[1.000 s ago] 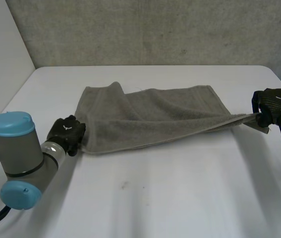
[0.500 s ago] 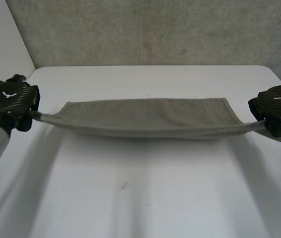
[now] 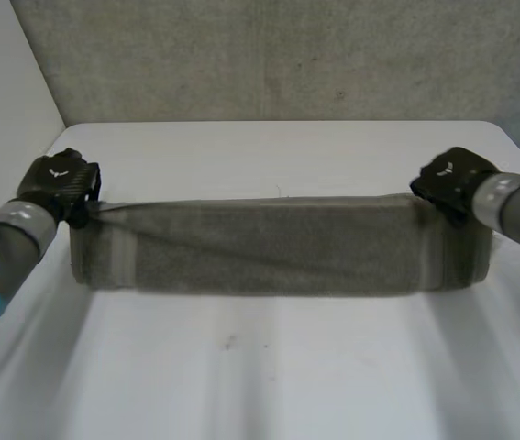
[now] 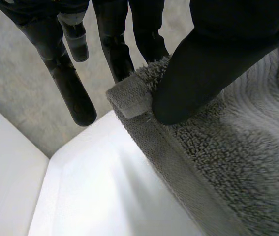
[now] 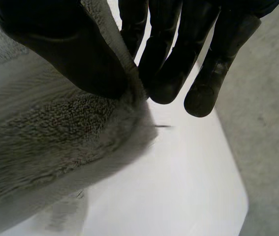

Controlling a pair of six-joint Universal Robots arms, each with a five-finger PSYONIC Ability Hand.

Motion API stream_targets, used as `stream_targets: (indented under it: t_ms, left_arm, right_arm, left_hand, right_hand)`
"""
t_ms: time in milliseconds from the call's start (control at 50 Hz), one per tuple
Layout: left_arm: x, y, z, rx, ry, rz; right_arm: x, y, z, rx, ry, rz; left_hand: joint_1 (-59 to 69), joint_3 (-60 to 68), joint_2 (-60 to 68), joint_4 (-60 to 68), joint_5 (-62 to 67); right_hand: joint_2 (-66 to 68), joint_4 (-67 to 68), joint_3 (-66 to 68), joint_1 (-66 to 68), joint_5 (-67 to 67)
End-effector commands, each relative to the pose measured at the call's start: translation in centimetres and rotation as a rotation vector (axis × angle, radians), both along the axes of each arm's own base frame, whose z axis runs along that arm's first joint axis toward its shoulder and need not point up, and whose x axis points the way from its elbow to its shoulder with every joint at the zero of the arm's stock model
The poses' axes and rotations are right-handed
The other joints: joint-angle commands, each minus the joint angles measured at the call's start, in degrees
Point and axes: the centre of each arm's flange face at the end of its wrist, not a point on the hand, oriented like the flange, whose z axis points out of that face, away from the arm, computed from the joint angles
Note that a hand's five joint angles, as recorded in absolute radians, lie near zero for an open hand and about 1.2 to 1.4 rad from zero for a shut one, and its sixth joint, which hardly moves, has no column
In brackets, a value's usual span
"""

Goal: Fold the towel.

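We see a grey towel (image 3: 278,243) stretched as a long band across the middle of the white counter (image 3: 269,367), held at both ends. The left robot hand (image 3: 58,183) pinches one upper corner between thumb and fingers. The right robot hand (image 3: 450,179) pinches the opposite upper corner the same way. We cannot tell whether the lower edge touches the counter.
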Motion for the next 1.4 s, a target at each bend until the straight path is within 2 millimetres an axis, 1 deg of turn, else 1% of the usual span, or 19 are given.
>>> stream_targets:
  t_ms: [20,120,160,180,200,340,440,480,600,700,880,980,1000,1020,1040,1140,1240,1380,1400]
  left_arm:
    - [-0.8,-5.0,-2.7,-0.002,0.029,0.069]
    - [-1.8,-6.7,-3.8,-0.015,0.039,0.063]
    - [-2.0,-7.1,-4.3,-0.015,0.039,0.06]
    - [-2.2,-7.3,-4.6,-0.013,0.035,0.053]
    - [-2.3,-7.5,-4.9,-0.012,0.031,0.054]
    - [-3.0,-7.0,-4.1,-0.018,0.044,0.04]
    - [-2.7,-6.0,-1.1,-0.053,0.074,0.049]
    - [-2.3,-4.6,0.7,-0.067,0.097,0.053]
    - [-1.5,-2.0,2.0,-0.055,0.101,0.053]
    - [-0.9,0.8,1.8,-0.022,0.096,0.048]
    - [-1.0,3.4,-0.4,0.028,0.091,0.017]
    - [-1.0,3.4,-0.4,0.024,0.093,0.016]
    - [-1.0,3.5,-0.5,0.024,0.093,0.014]
    - [-1.0,3.4,-0.5,0.024,0.093,0.017]
    - [-1.0,3.4,-0.5,0.024,0.093,0.017]
    - [-0.9,3.5,-0.6,0.03,0.092,0.018]
    - [-0.8,3.8,0.2,0.009,0.096,0.018]
    - [-0.8,3.9,0.8,-0.011,0.1,0.016]
    - [-0.8,3.9,0.8,-0.011,0.1,0.016]
  right_arm:
    - [3.4,-4.5,-2.4,-0.21,-0.036,0.047]
    - [4.7,-6.7,-4.2,-0.287,-0.053,0.055]
    - [5.2,-7.1,-4.8,-0.297,-0.055,0.063]
    - [5.5,-7.3,-5.4,-0.298,-0.053,0.07]
    - [5.7,-7.6,-5.9,-0.303,-0.05,0.076]
    - [5.5,-8.2,-5.5,-0.341,-0.057,0.036]
    - [4.2,-7.6,-4.1,-0.321,-0.05,-0.087]
    - [2.7,-6.2,-3.1,-0.255,-0.085,-0.183]
    - [1.2,-2.9,-2.6,-0.129,-0.165,-0.245]
    - [-1.0,-0.1,-3.9,0.033,-0.234,-0.239]
    - [-2.0,0.2,-7.3,0.188,-0.317,-0.199]
    - [-2.7,-0.9,-9.4,0.219,-0.308,-0.23]
    - [-2.8,-1.3,-9.9,0.219,-0.303,-0.243]
    - [-3.1,-1.8,-10.1,0.213,-0.298,-0.261]
    - [-3.1,-1.8,-10.1,0.213,-0.298,-0.261]
    - [-6.3,-3.6,-8.6,0.113,-0.248,-0.43]
    - [-9.5,-4.8,-3.1,-0.099,-0.108,-0.502]
    - [-8.5,-5.3,0.3,-0.243,0.09,-0.427]
    - [-6.5,-5.1,1.5,-0.279,0.053,-0.393]
  left_hand:
    - [12.39,69.2,10.47,10.27,11.33]
    - [12.39,69.2,10.47,10.27,11.33]
    - [12.39,69.2,10.47,10.27,11.33]
    - [0.09,56.9,-1.83,-2.03,-0.97]
    - [-49.33,7.48,-51.24,-51.45,-50.39]
    - [-57.61,-0.8,-59.53,-59.73,-58.67]
    - [-57.61,-0.8,-59.53,-59.73,-58.67]
    - [-57.61,-0.8,-59.53,-59.73,-58.67]
    - [-57.61,-0.8,-59.53,-59.73,-58.67]
    - [-57.61,-0.8,-59.53,-59.73,-58.67]
    - [-57.61,-0.8,-59.53,-59.73,-58.67]
    - [-57.61,-0.8,-59.53,-59.73,-58.67]
    - [-57.61,-0.8,-59.53,-59.73,-58.67]
    - [-57.61,-0.8,-59.53,-59.73,-58.67]
    - [-57.61,-0.8,-59.53,-59.73,-58.67]
    - [-57.61,-0.8,-59.53,-59.73,-58.67]
    - [-57.61,-0.8,-59.53,-59.73,-58.67]
    - [-57.61,-0.8,-59.53,-59.73,-58.67]
    - [-57.61,-0.8,-59.53,-59.73,-58.67]
  right_hand:
    - [4.11,3.13,2.98,3.52,2.82]
    - [4.11,3.13,2.98,3.52,2.82]
    - [-7.61,-8.58,-8.73,-8.19,-8.89]
    - [-58.4,-59.38,-59.53,-58.98,-59.69]
    - [-65.89,-66.87,-67.02,-66.48,-67.18]
    - [-65.89,-66.87,-67.02,-66.48,-67.18]
    - [-65.89,-66.87,-67.02,-66.48,-67.18]
    - [-65.89,-66.87,-67.02,-66.48,-67.18]
    - [-65.89,-66.87,-67.02,-66.48,-67.18]
    - [-58.78,-59.76,-59.91,-59.36,-60.06]
    - [-47.14,-48.12,-48.27,-47.72,-48.42]
    - [-31.66,-32.64,-32.79,-32.25,-32.95]
    - [-25.84,-26.81,-26.96,-26.42,-27.12]
    - [-4.96,-5.94,-6.09,-5.54,-6.25]
    - [-4.75,-5.73,-5.88,-5.33,-6.04]
    - [4.11,3.13,2.98,3.52,2.82]
    - [4.11,3.13,2.98,3.52,2.82]
    - [4.11,3.13,2.98,3.52,2.82]
    - [4.11,3.13,2.98,3.52,2.82]
